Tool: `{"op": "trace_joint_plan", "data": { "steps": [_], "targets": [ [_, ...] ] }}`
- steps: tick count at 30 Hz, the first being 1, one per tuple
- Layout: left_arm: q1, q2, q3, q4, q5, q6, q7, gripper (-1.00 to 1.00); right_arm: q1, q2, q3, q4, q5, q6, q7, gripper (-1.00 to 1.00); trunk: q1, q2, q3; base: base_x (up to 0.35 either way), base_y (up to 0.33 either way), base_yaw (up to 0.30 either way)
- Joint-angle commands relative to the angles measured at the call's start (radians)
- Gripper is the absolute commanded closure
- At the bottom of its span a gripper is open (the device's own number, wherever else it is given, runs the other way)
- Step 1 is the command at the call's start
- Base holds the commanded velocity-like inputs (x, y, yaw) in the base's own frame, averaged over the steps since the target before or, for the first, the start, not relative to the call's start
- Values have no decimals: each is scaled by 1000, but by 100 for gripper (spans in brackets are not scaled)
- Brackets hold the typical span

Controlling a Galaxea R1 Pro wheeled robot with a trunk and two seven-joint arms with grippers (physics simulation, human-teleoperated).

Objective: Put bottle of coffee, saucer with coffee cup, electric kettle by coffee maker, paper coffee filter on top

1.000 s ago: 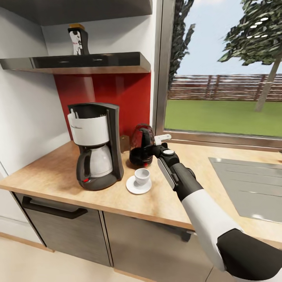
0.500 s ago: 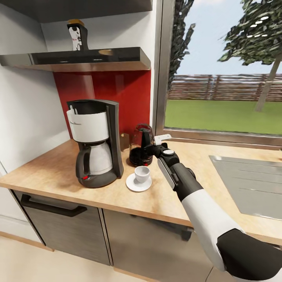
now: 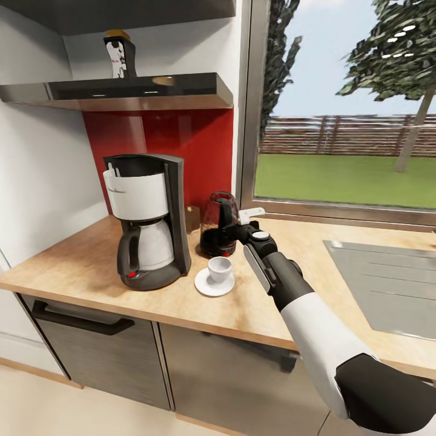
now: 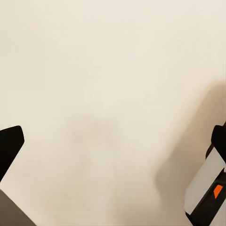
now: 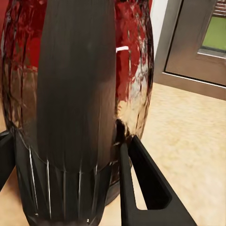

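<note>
Since a second earlier the electric kettle (image 3: pixel 217 225) had come upright from a slight lean and sat a touch farther back, while my view had shifted a little lower. My right gripper (image 3: pixel 232 229) was closed around the kettle's black handle (image 5: pixel 75 94), one finger (image 5: pixel 146 181) on either side of it in my right wrist view, the dark glass dome reflecting red behind. The kettle stood on the kitchen countertop (image 3: pixel 79 266), just right of the coffee maker (image 3: pixel 147 221) and behind the saucer (image 3: pixel 214 283), which carried the coffee cup (image 3: pixel 220 269). Saucer and coffee maker were near each other but apart. Above, the bottle of coffee (image 3: pixel 118 56) stood on the kitchen shelf (image 3: pixel 133 91), over the red backsplash (image 3: pixel 181 145). To the right a window (image 3: pixel 345 115) looked onto grass, and a grey sink drainer (image 3: pixel 387 284) lay set into the worktop. My left gripper (image 4: pixel 113 155) hung with its fingers wide apart over a plain pale surface.
</note>
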Motion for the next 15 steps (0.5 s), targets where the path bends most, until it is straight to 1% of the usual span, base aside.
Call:
{"op": "trace_joint_plan", "data": {
  "steps": [1, 10, 11, 15],
  "targets": [
    [1, 0, 1, -2, 5, -1, -4, -100, -1, 0, 2, -1, -8, 4, -10, 100, 0, -1, -1, 0, 0, 0],
    [1, 0, 1, -2, 5, -1, -4, -100, -1, 0, 2, -1, -7, 3, -14, 100, 0, -1, -1, 0, 0, 0],
    [1, 0, 1, -2, 5, -1, -4, -100, -1, 0, 2, 0, -7, 3, -14, -100, 0, -1, -1, 0, 0, 0],
    [1, 0, 1, -2, 5, -1, -4, -100, -1, 0, 2, 7, -8, 3, -8, -100, 0, -1, -1, 0, 0, 0]
  ]
}}
